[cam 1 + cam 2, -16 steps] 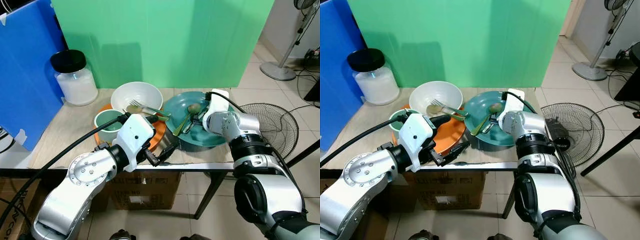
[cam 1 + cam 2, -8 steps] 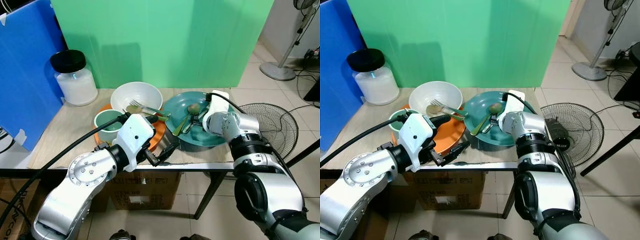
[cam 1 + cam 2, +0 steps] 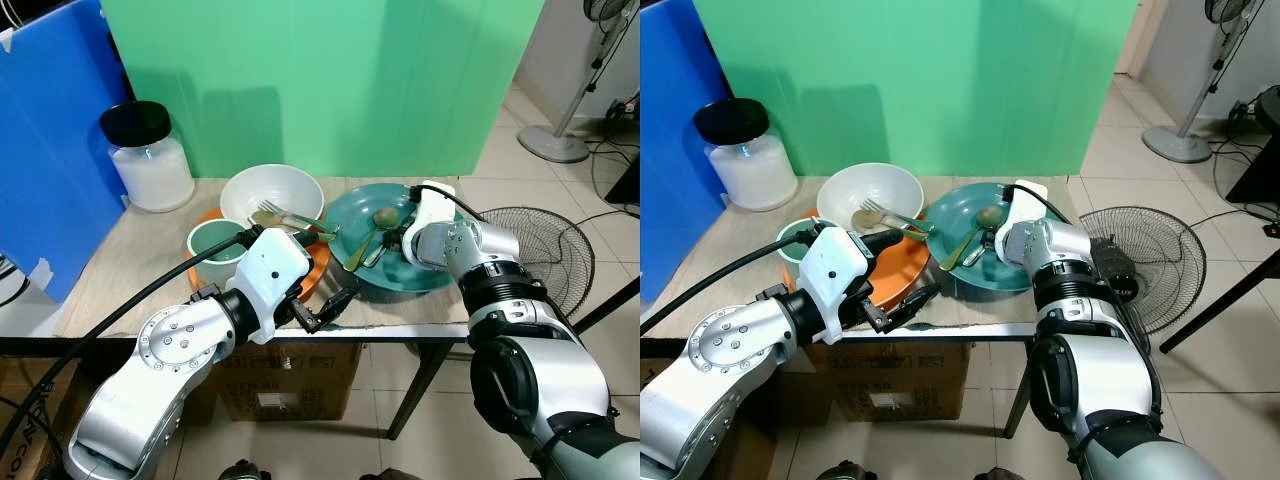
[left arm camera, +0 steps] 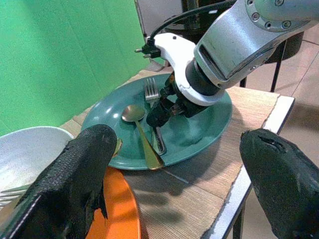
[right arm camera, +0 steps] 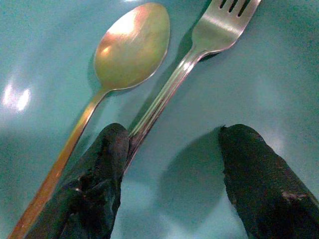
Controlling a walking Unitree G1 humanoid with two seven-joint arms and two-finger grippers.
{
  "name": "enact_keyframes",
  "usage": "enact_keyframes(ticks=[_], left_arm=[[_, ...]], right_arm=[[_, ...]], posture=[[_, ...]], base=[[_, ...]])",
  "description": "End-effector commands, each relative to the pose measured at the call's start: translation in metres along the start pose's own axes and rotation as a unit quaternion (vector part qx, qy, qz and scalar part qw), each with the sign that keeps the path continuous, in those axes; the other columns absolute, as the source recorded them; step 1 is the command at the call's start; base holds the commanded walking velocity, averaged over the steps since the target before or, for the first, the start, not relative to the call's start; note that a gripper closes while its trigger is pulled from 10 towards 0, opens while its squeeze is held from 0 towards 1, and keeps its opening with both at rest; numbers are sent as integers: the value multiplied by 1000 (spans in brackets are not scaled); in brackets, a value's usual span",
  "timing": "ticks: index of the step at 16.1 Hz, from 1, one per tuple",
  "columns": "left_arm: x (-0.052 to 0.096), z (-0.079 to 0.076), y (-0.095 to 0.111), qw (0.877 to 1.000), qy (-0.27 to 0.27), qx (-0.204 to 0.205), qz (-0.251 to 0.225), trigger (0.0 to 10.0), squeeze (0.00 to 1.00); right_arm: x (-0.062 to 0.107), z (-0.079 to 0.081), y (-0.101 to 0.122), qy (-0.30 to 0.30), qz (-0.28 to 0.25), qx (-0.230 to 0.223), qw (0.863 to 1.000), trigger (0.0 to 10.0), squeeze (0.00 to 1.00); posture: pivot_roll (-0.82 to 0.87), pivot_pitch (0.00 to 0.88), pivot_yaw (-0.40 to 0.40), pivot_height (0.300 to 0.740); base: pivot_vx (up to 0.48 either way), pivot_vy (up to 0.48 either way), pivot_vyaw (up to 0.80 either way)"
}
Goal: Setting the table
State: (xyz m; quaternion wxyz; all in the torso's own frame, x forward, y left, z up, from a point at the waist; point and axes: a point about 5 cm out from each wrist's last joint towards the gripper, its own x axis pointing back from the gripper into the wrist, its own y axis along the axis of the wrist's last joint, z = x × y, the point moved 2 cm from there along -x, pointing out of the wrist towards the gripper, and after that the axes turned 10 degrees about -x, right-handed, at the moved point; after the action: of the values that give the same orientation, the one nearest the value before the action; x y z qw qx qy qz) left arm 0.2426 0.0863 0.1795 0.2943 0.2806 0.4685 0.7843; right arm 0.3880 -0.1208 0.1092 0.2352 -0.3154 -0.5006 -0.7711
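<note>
1. Reaching into the teal plate (image 3: 440, 272), right hand (image 5: 172, 164) spread, one finger (image 5: 102, 164) touching the fork (image 5: 199, 47) beside the spoon (image 5: 130, 47), seemingly for a pinch.
2. Hovering by the worktop (image 3: 130, 270) edge, left hand (image 4: 179, 194) spread, holding nothing, probably waiting.

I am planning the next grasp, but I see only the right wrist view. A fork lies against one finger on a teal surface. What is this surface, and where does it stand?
Observer: It is a teal plate near the table's front edge. The right hand reaches over it, open.
Operator: Where is the left hand?
Observer: The left hand is open, raised at the front table edge, beside an orange plate.
Operator: Is there other cutlery?
Observer: Yes, a second fork rests in the white bowl.
</note>
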Motion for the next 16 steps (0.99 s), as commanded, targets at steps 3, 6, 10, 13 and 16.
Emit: enact_keyframes(ticks=[3, 6, 10, 13, 16], left_arm=[[-1, -2, 3, 1000, -6, -5, -2, 10000, 0], [-1, -2, 3, 1000, -7, -5, -2, 10000, 0], [-1, -3, 3, 1000, -7, -6, -1, 10000, 0], [-1, -3, 3, 1000, -6, -7, -1, 10000, 0], [-1, -4, 3, 1000, -6, -7, -1, 10000, 0]], right_arm=[[-2, 3, -7, 8, 25, 1, 1000, 0, 0], [-2, 2, -7, 9, 28, 2, 1000, 0, 0], [-1, -8, -3, 5, 33, 4, 999, 0, 0], [4, -16, 6, 3, 29, 7, 1000, 0, 0], [13, -13, 21, 15, 4, 38, 999, 4824, 0]], posture=[[124, 0, -25, 740], [122, 0, -25, 740], [122, 0, -28, 740], [121, 0, -31, 740], [120, 0, -32, 740]], base=[[0, 0, 0], [0, 0, 0], [0, 0, 0], [0, 0, 0], [0, 0, 0]])
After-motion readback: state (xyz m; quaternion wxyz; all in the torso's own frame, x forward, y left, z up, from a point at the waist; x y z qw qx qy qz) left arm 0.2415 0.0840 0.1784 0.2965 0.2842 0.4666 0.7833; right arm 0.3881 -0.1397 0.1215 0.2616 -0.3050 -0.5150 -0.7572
